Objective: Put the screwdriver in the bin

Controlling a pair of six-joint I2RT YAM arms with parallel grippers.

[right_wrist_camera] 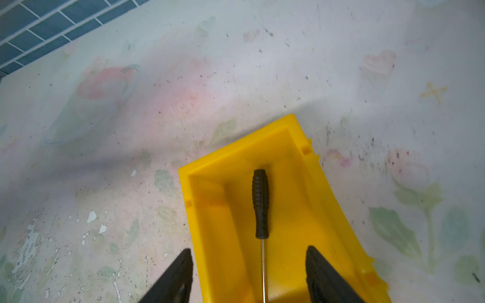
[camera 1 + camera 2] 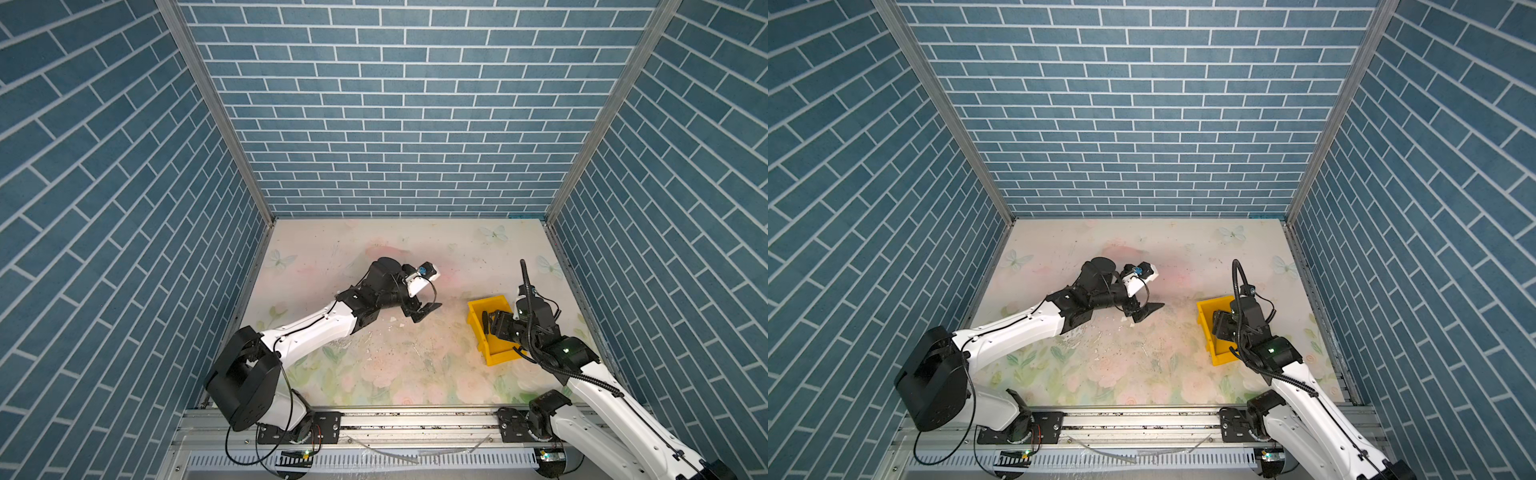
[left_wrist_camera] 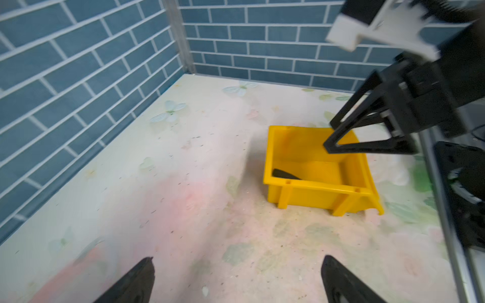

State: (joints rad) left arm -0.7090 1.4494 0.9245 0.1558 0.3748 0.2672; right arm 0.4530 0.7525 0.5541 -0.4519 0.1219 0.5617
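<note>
The yellow bin [image 2: 478,332] [image 2: 1223,357] stands on the right of the table. The screwdriver [image 1: 260,202] lies inside it on the bin's floor [image 1: 301,210], black handle away from my right gripper, thin shaft running back between the jaws without touching them. My right gripper [image 1: 248,249] [image 2: 494,322] [image 2: 1219,322] hovers open just above the bin. From the left wrist view, the handle's end [image 3: 284,174] shows behind the bin's near wall [image 3: 309,189]. My left gripper [image 3: 237,259] [image 2: 428,311] [image 2: 1148,311] stands open and empty over the table's middle, left of the bin.
The floral table top [image 2: 395,357] is boxed in by blue brick walls [image 2: 395,124] on three sides. An aluminium rail [image 2: 415,419] with both arm bases runs along the front edge. Small white flakes [image 1: 91,216] lie on the table near the bin.
</note>
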